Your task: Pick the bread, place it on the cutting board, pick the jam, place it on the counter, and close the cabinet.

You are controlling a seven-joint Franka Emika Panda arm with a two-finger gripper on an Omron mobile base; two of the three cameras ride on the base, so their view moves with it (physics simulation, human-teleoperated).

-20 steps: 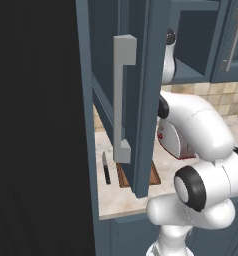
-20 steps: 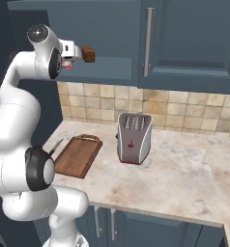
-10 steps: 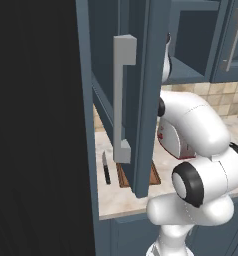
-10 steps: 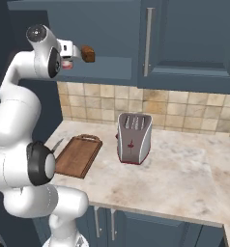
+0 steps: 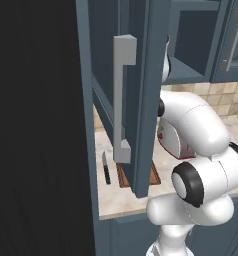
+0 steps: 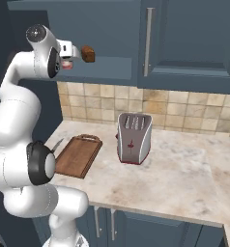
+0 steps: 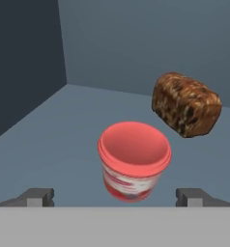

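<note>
Two things on cabinet [image 5: 141,100] shelf: jam [image 7: 134,161] beyond tips of spread pincer [image 7: 116,197], unheld; bread [image 7: 186,104] beyond, to right.

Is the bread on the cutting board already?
No, the bread sits up in the cabinet, and the cutting board is bare.

Toaster [image 6: 134,138]: silver, red marks, upright near tiled wall [image 6: 184,110].
Knife [image 5: 106,168]: black handle, lying flat.
</note>
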